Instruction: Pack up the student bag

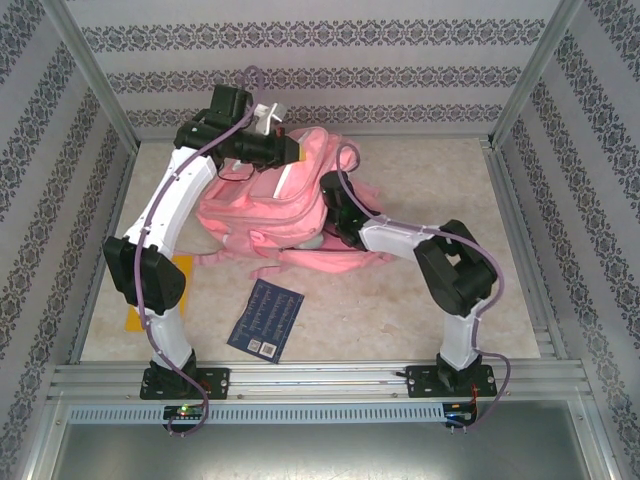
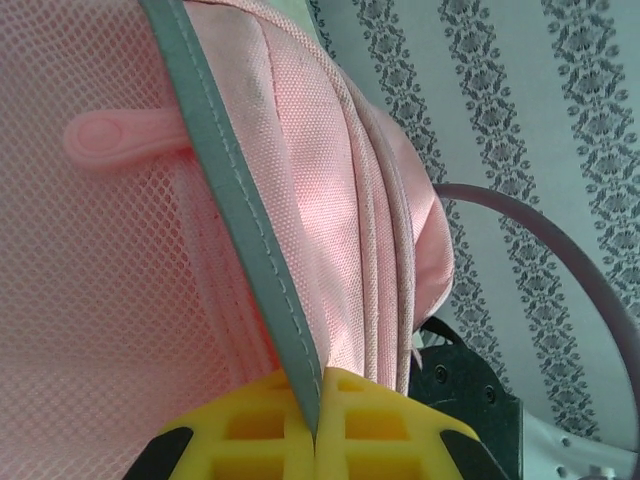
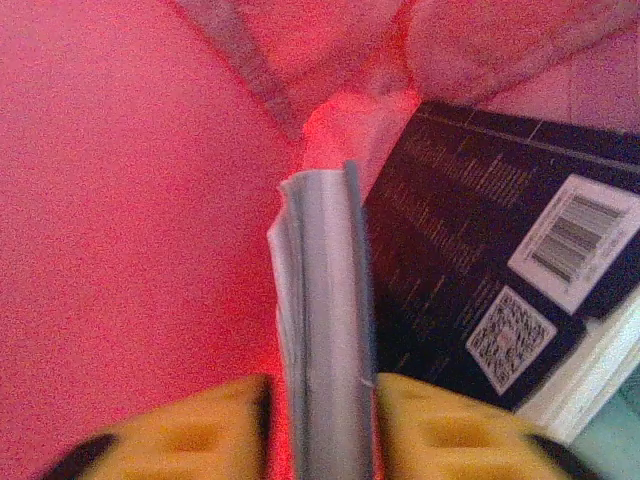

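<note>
Your left claw is clamped shut on the bag. In the left wrist view its two yellow fingers meet at the bottom centre, and the bag's grey trim is pinched between them. The trim runs from there up to the top left of the frame. A pink zip pull lies on the mesh fabric at upper left, touching the trim.

From the top camera you find that same claw at the upper centre, at the far edge of the bag. The bag lies in the middle of the table, a little left of centre.

Your right claw grips a thin grey item. It stands edge-on between the fingers at the bottom of the right wrist view, with white sheets along its left side. Pink fabric is on the left and above. A dark cover with a barcode and a QR code sits just right of the grey item. You cannot tell whether the two touch.

In the top view your right arm reaches from lower right up to the bag's right side. A dark blue book lies flat below the bag, apart from it. An orange sheet shows at lower left, partly under the left arm.
</note>
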Controlling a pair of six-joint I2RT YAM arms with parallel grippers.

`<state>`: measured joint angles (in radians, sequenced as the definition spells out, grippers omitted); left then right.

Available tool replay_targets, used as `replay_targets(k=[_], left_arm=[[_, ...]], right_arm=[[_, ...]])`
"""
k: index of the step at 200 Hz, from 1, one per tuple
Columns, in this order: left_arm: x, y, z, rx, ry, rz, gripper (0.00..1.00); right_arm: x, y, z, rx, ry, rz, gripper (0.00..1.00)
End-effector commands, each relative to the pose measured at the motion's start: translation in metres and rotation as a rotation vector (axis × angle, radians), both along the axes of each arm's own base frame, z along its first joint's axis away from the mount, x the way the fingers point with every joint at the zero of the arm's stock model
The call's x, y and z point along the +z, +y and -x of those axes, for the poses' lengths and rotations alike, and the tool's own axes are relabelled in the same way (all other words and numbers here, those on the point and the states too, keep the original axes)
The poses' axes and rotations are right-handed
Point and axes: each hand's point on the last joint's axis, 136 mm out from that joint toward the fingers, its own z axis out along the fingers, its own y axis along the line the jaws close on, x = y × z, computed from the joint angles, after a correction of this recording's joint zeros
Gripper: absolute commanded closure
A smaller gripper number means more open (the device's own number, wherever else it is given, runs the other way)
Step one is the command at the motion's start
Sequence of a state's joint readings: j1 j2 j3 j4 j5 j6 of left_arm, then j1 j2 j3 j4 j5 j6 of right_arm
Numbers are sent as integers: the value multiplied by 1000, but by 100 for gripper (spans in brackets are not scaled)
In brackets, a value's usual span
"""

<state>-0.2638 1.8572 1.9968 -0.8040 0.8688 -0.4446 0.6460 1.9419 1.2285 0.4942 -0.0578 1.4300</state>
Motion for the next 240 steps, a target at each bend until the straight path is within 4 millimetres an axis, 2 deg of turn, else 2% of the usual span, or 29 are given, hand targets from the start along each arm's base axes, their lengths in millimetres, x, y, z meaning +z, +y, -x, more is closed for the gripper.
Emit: replay_targets(k=[1, 16, 29, 45, 62, 82, 110, 139, 165, 193, 216, 228, 240], left_arm=[[67, -16, 12, -109, -169, 175, 100], [67, -13, 8, -102, -168, 178, 100], [67, -11, 6, -94, -167, 177, 100], [63, -8, 3, -84, -162, 169, 100], [56, -5, 0, -73, -151, 154, 100], [46, -3, -3, -57, -139, 135, 100], [35, 0, -7, -28, -143, 126, 100], [17, -1, -10, -4, -123, 123, 98], [-17, -10, -13, 4, -78, 91, 97], [-58, -34, -10, -11, -27, 24, 85], [-88, -54, -3, -34, 8, -44, 67], [-92, -58, 1, -36, 0, -78, 61], [-89, -53, 5, -16, -20, -109, 57]], right_arm=[[24, 27, 2, 97, -92, -52, 51], [37, 22, 6, 116, -150, -14, 36], [44, 12, 10, 126, -177, 18, 28], [54, -4, 18, 135, -214, 43, 24], [53, -27, 28, 125, -222, 78, 16], [48, -52, 41, 122, -212, 124, 12], [34, -85, 63, 107, -176, 164, 11], [26, -133, 89, 26, -131, 297, 13], [36, -181, 117, -96, -164, 429, 16], [38, -228, 146, -218, -155, 533, 18], [36, -242, 163, -229, -157, 573, 19], [34, -238, 168, -179, -164, 592, 19], [33, -226, 173, -94, -175, 614, 21]])
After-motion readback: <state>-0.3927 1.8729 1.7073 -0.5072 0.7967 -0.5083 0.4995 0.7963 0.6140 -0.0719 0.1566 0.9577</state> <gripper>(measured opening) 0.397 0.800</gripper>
